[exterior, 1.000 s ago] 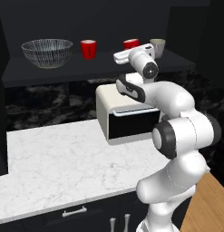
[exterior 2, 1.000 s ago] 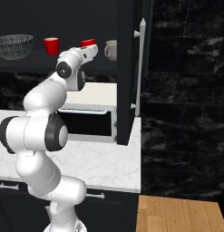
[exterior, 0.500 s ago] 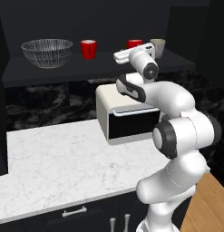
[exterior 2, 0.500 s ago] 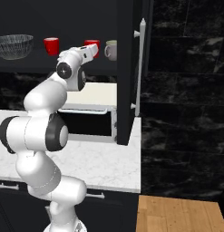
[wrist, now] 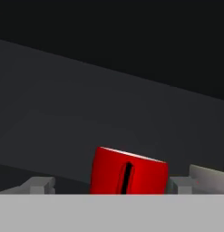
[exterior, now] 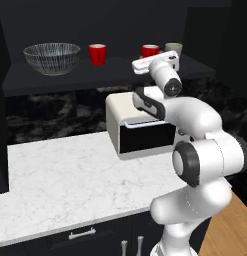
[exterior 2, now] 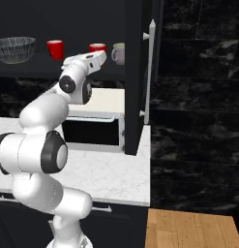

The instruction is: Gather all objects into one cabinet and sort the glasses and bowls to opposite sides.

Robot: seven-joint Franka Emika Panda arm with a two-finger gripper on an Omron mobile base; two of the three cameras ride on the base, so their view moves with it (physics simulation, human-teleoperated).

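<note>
On the dark shelf (exterior: 95,75) of the black cabinet stand a wide clear ribbed bowl (exterior: 52,56) at the left, a red cup (exterior: 97,53) beside it, a second red cup (exterior: 150,50) further right and a grey-beige cup (exterior: 173,48) at the right end. My gripper (exterior: 147,59) is at the shelf's front edge, right at the second red cup. In the hand view that red cup (wrist: 129,171) stands upright between my fingertips (wrist: 38,185), with a gap on each side. The gripper (wrist: 109,186) is open and holds nothing.
The cabinet's tall door (exterior 2: 137,72) with its silver bar handle (exterior 2: 151,72) stands open to the right of the hand. A white toaster oven (exterior: 145,127) sits under the shelf on the marble counter (exterior: 65,170). Black drawers (exterior: 82,234) run below.
The jaws have opened from shut on the second red cup to wide apart. The cup stays on the shelf and the hand has barely moved.
</note>
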